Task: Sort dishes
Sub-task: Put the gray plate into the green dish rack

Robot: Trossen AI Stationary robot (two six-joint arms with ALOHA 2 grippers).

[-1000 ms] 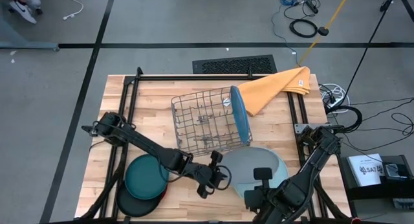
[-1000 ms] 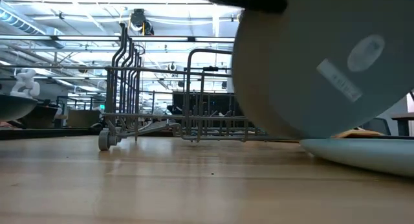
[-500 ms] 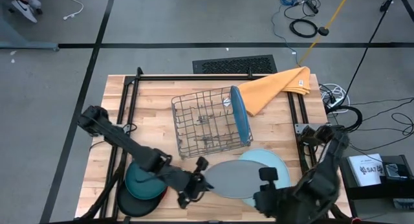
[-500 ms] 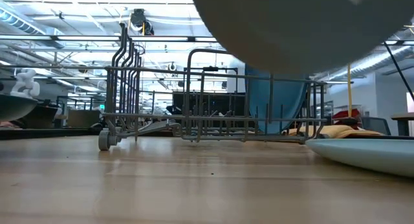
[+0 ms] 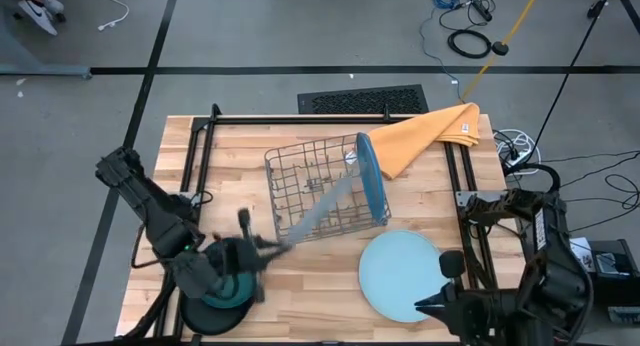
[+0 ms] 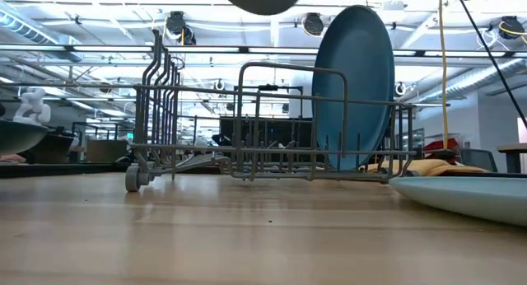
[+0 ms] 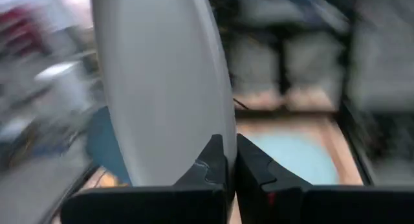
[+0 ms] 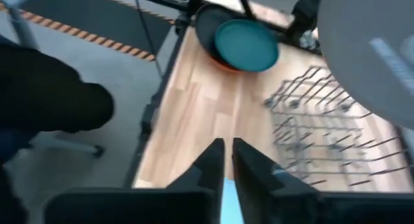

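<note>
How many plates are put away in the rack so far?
One: the bright blue plate stands upright in the wire rack. The left gripper holds the grey plate in the air. Left on the table: the pale blue plate and the small stack topped by the teal plate.

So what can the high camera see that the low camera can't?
Only the high view shows the arms: the left gripper pinching the grey plate by its rim above the wire dish rack, and the right gripper shut beside the pale blue plate. Only the low view shows the ceiling lights of the room behind. Both show the bright blue plate upright in the rack, the pale blue plate lying flat, and the grey plate.
</note>
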